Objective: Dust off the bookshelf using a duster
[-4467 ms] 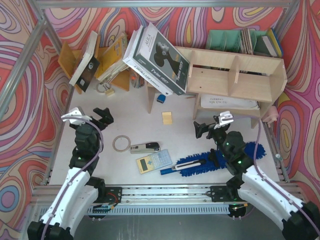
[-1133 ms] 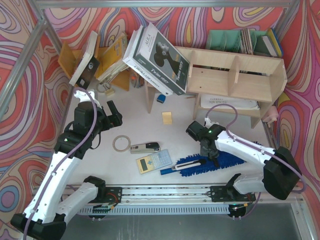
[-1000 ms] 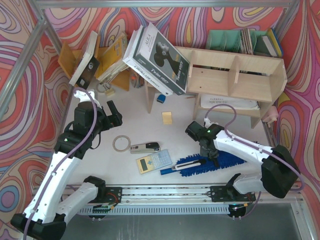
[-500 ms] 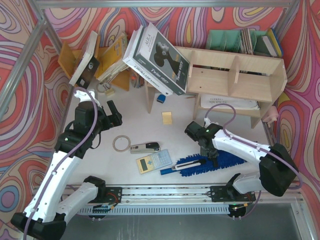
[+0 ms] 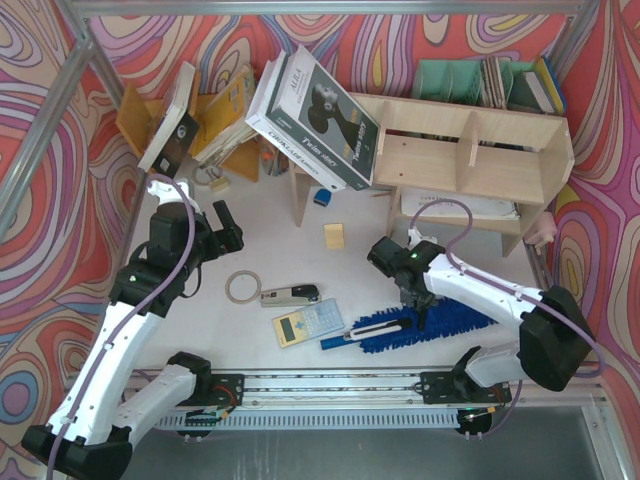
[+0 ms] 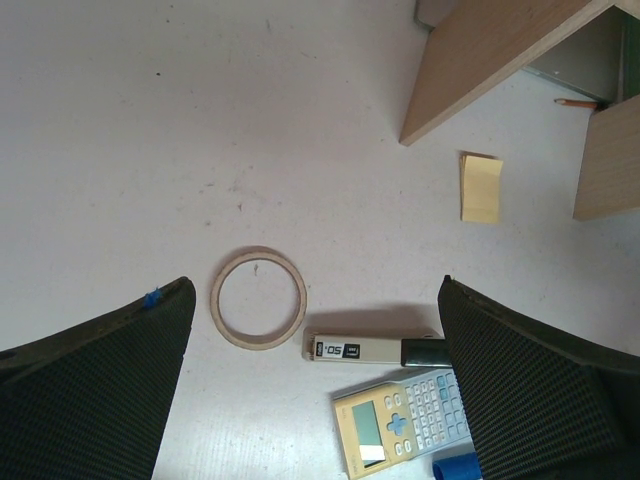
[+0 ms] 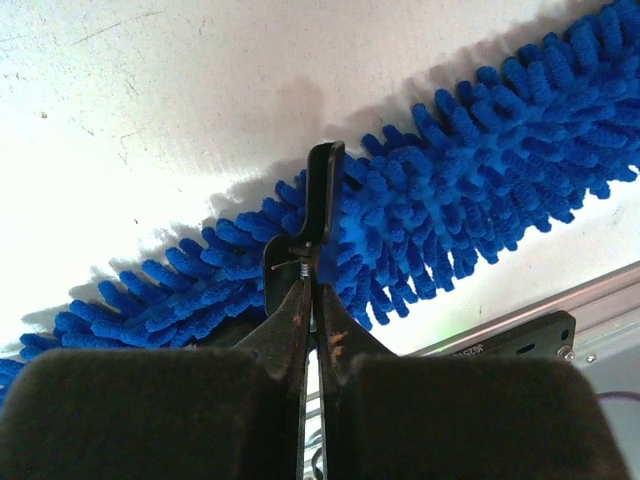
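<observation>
Fingers of the right claw (image 7: 312,270) are pressing almost shut on the black handle piece sticking up from the blue duster (image 7: 470,190). I cannot tell if they are pinching it. The duster is lying flat on the white table (image 5: 360,270) near the front edge, well apart from the bookshelf (image 5: 470,150) at the back.

I think the soft fluff would be making a poor place to hold. If the claw were grabbing only fluff, the duster might be slipping out or drooping on the way up. Its thin blue handle (image 5: 345,340) is pointing at the calculator (image 5: 308,323), just beside it, so a swing could be bumping that.

Farther out, a slim black-and-silver tool (image 5: 290,295) and a pale ring (image 5: 242,287) are lying to the left. A yellow notepad (image 5: 334,235) is sitting near the shelf leg. Big books (image 5: 315,115) are leaning on the shelf's left end, and a hard sweep might be knocking them over. Papers (image 5: 460,205) are filling a lower shelf space.

The left claw (image 6: 312,290) is hanging wide open over the ring, holding nothing.
</observation>
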